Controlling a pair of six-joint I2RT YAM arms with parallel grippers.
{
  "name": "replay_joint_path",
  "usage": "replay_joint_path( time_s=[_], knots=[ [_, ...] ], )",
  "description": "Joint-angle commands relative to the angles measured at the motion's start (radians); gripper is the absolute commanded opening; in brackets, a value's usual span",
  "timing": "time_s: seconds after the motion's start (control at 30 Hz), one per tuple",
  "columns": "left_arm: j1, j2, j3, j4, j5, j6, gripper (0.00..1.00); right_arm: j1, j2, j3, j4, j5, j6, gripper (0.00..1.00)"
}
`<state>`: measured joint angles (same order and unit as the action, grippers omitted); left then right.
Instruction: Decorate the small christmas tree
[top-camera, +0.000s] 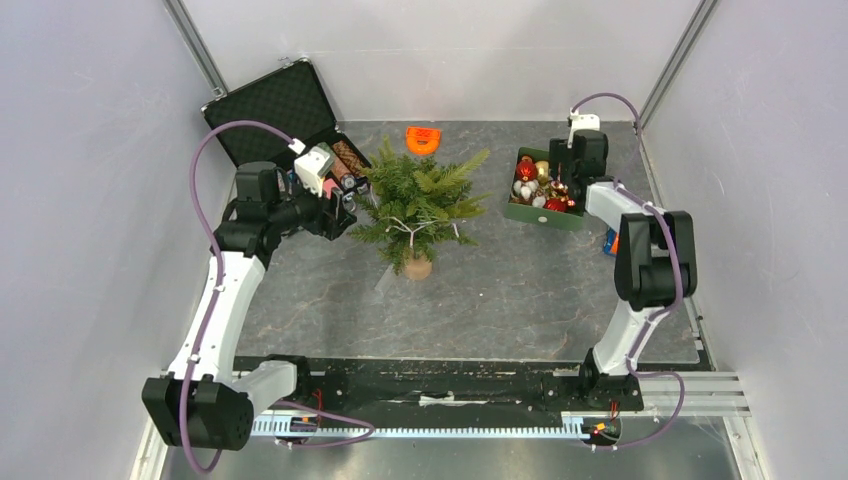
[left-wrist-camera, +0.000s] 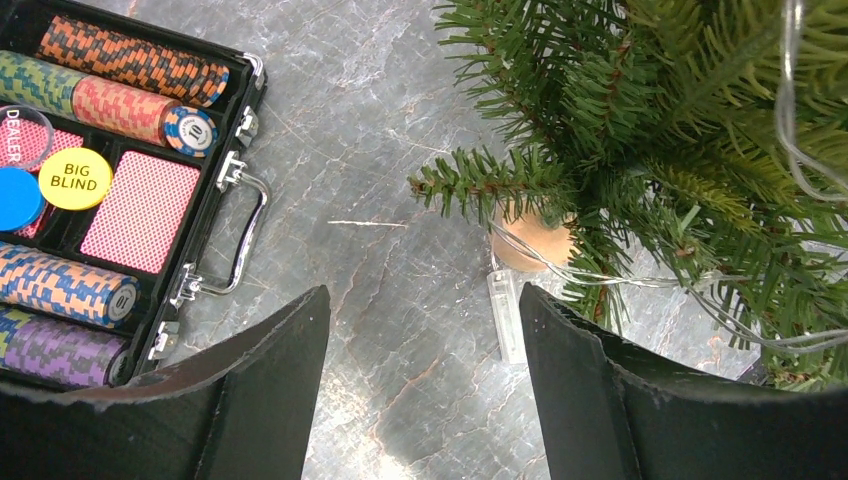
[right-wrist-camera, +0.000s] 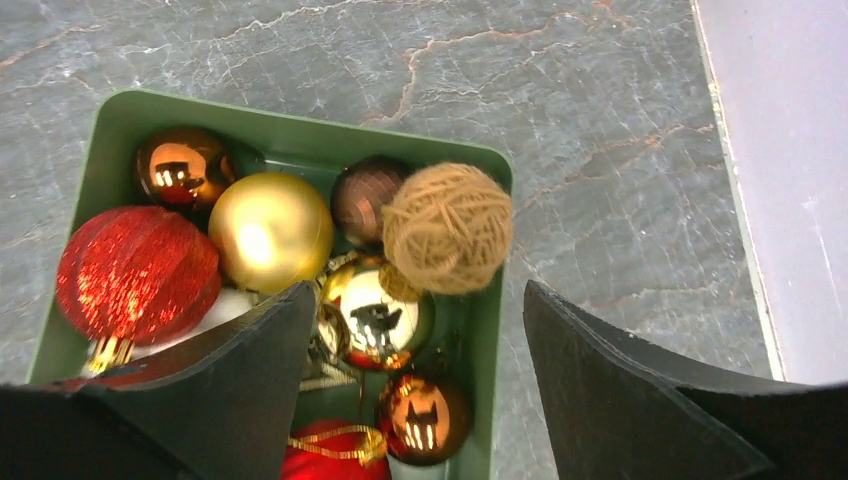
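While the right pincer (right-wrist-camera: 420, 300) hangs wide open and empty over the box (right-wrist-camera: 290, 122), the step looks like picking one bauble. Best bet is the mirror-gold ball (right-wrist-camera: 378, 315) right below the gap, or the twine ball (right-wrist-camera: 447, 228) just ahead of it. Its right finger (right-wrist-camera: 640, 400) seems to sit outside the box wall, so shift inward first. Then come straight down and close gently at the widest part; shiny ones will likely slip.

Same for the left pincer (left-wrist-camera: 425, 295): wide open, nothing held. The tree (top-camera: 420, 200) is just beside it on its right, and well off to the right pincer's left.

Counts:
- 1 tree
- 1 box
- 1 case (top-camera: 280, 105), on the left pincer's left
- Baubles seen, eight: 2 red balls (right-wrist-camera: 135, 275), 2 copper balls (right-wrist-camera: 180, 170), 1 matte gold ball (right-wrist-camera: 270, 232), the mirror-gold ball, 1 dark brown ball (right-wrist-camera: 365, 200), the twine ball
- Something white underneath, cannot tell what
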<state>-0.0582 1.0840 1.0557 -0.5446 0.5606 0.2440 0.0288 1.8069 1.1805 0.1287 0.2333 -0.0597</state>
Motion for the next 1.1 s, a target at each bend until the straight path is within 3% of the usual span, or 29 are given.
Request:
replay_joint_path(
  time_s=[0.0,0.23,0.4,0.7,0.83,1.07],
  knots=[
    [0.004,0.019,0.051,-0.002,0.017,0.034,0.76,-0.002,0.082,0.11,0.081,0.034,-0.043,0.78],
    [0.004,0.052,0.059,-0.002,0.007,0.032,0.76,-0.007,0.177,0.176,0.057,0.123,-0.075,0.7],
    [0.004,0.064,0.069,-0.005,0.005,0.029,0.76,-0.016,0.213,0.195,0.056,0.1,-0.105,0.65],
    [0.004,0.055,0.07,-0.012,0.002,0.028,0.75,-0.017,0.214,0.194,0.067,0.082,-0.104,0.39],
    [0.004,0.052,0.07,-0.015,0.0,0.033,0.75,-0.016,0.179,0.176,0.063,0.081,-0.102,0.27],
    [0.004,0.047,0.096,-0.064,0.015,0.075,0.75,-0.016,-0.01,0.135,-0.019,0.019,-0.017,0.18]
  ],
)
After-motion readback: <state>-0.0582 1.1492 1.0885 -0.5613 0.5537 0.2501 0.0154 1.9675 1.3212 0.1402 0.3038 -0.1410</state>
